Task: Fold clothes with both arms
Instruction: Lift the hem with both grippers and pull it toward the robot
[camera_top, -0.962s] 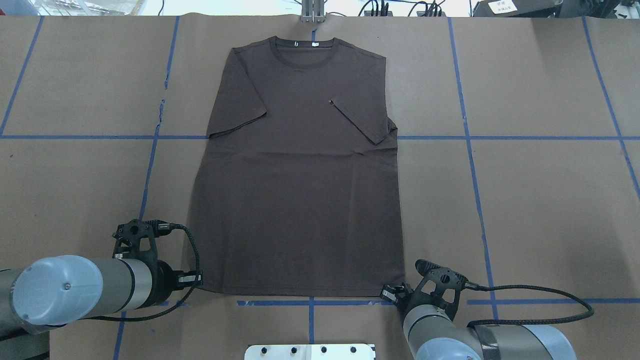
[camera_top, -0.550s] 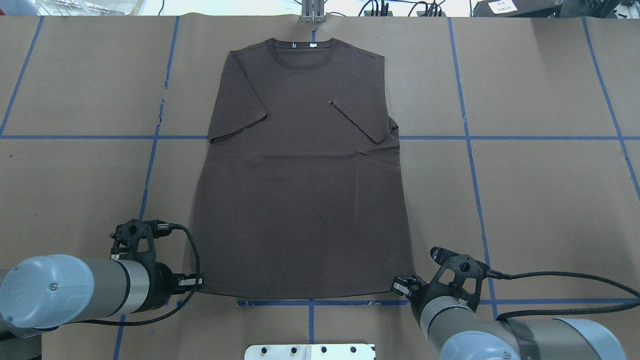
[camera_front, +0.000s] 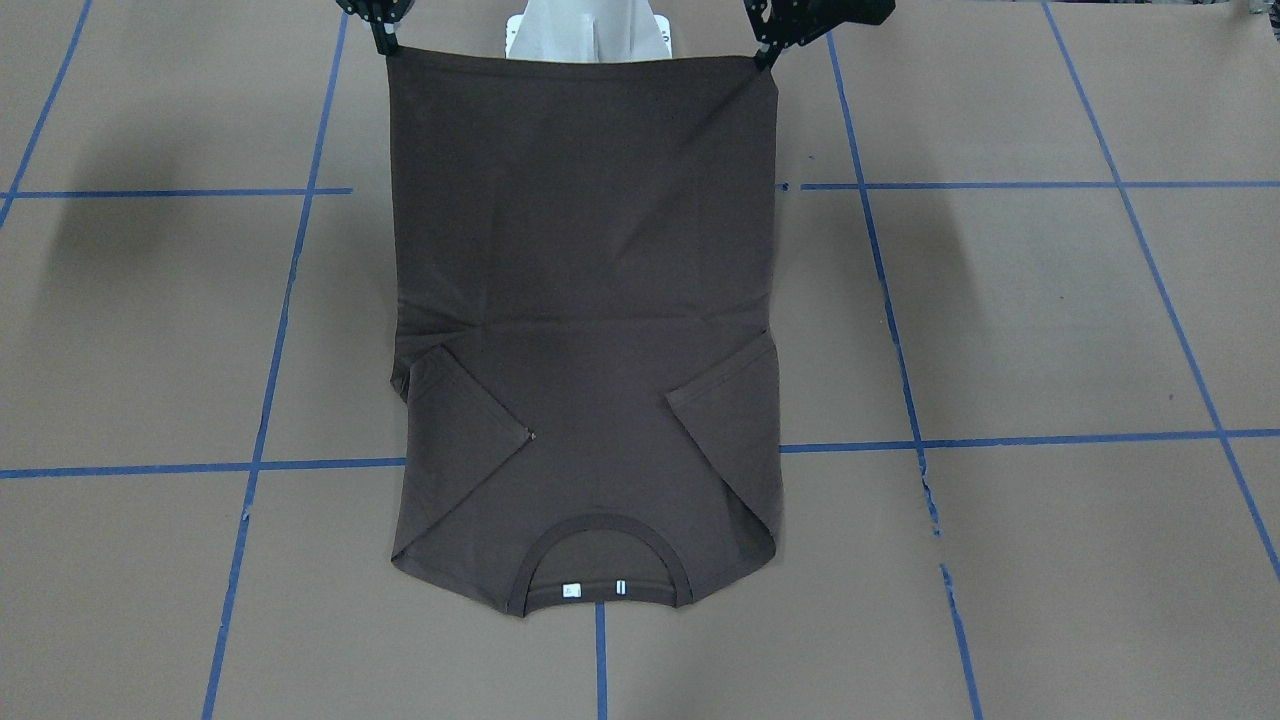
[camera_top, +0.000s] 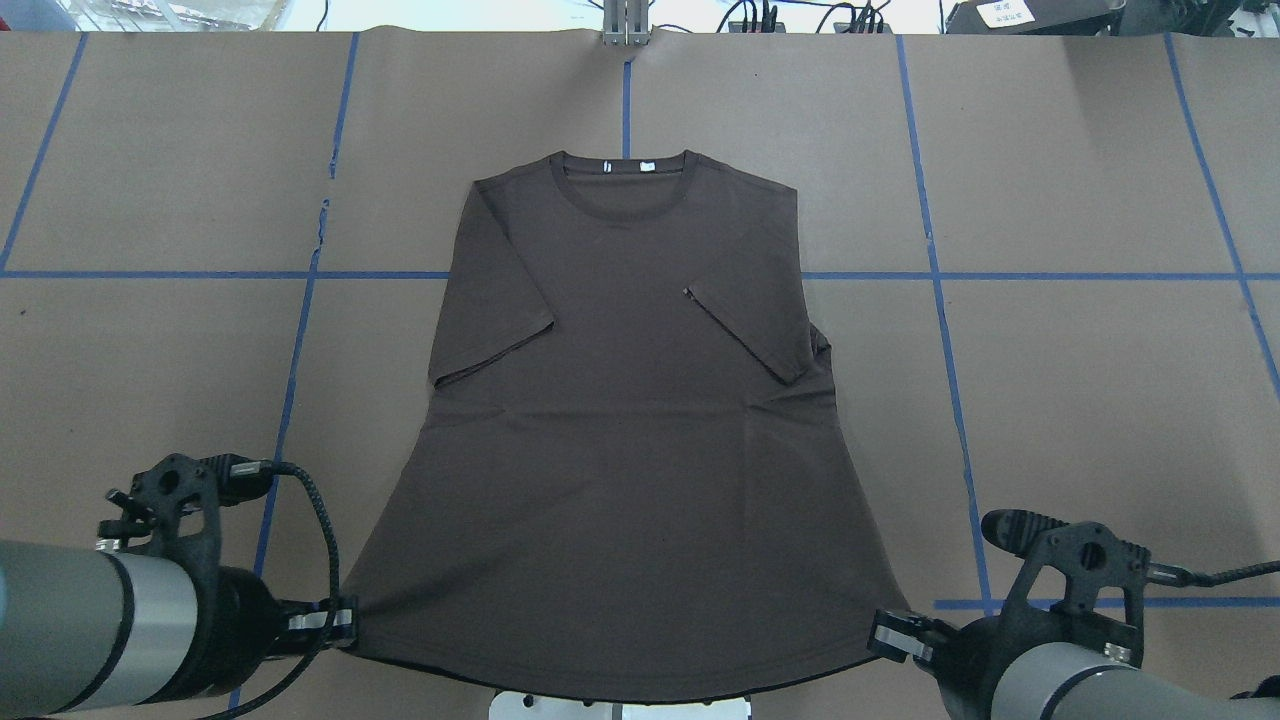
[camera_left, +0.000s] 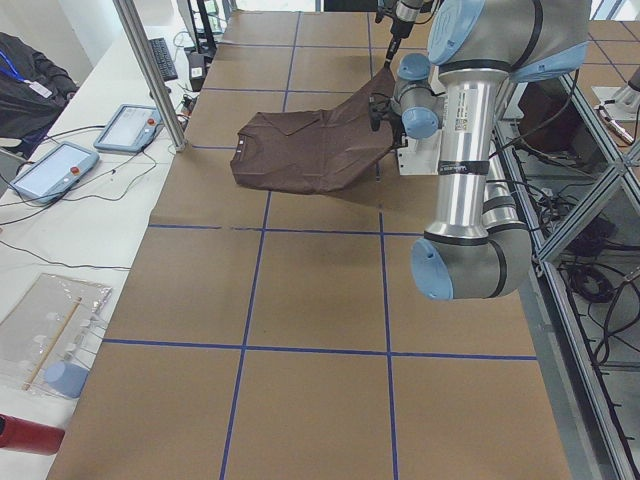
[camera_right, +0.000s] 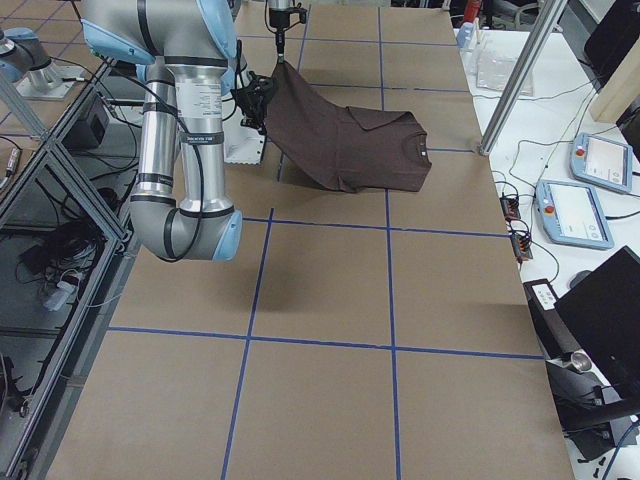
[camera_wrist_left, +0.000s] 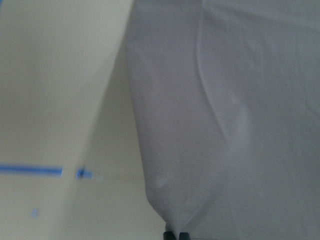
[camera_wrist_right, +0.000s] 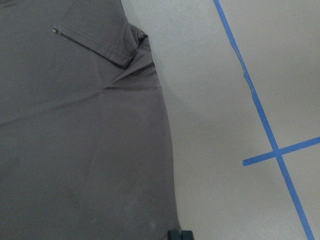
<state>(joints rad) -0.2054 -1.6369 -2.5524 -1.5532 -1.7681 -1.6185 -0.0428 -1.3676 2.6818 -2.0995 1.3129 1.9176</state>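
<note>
here the left gripper (camera_top: 338, 622) pinches one hem corner of the t-shirt (camera_top: 620, 450), the right gripper (camera_top: 885, 635) the other. the hem is raised, the collar end lies on the table (camera_top: 1100, 400).

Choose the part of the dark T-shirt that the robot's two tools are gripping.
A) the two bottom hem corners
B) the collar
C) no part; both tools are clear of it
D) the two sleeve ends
A: the left tool and the right tool each pinch one hem corner of the T-shirt and hold it raised, while the collar end lies on the table.
</note>
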